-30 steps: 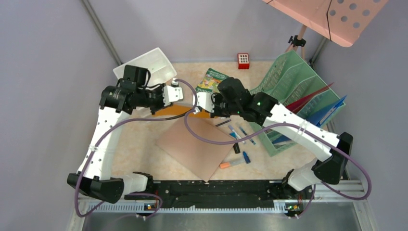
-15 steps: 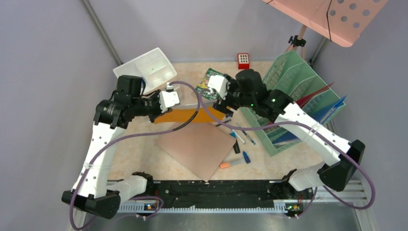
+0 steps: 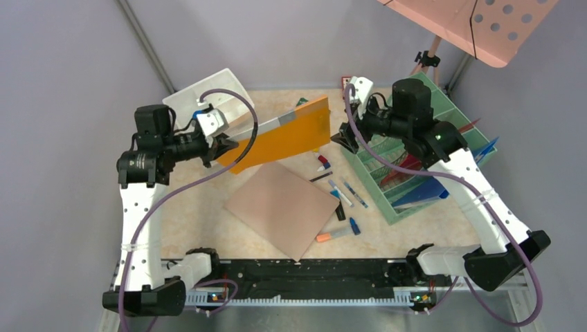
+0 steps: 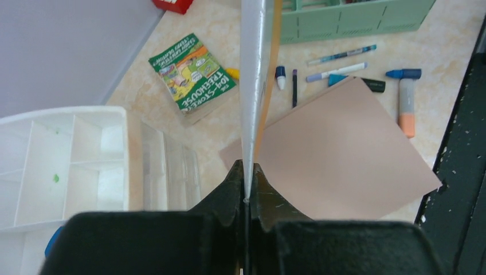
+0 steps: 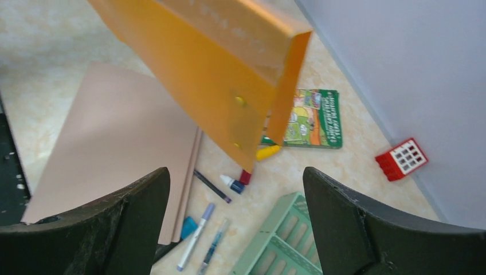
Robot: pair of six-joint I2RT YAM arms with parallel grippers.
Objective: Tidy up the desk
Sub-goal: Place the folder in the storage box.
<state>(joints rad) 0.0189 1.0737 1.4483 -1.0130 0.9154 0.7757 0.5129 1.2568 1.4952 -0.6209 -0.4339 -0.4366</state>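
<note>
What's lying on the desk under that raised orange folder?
On the desk lie a green picture book and a yellow marker. From above, the folder hides most of the book.

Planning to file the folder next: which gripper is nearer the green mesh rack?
Right. The open right gripper hangs beside the rack; the left gripper, clamped on the orange folder, is across the desk near the white tray.

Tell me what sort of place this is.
Likely a mock office desk in a robot test cell: grey panel walls, a green mesh file rack, scattered pens.
</note>
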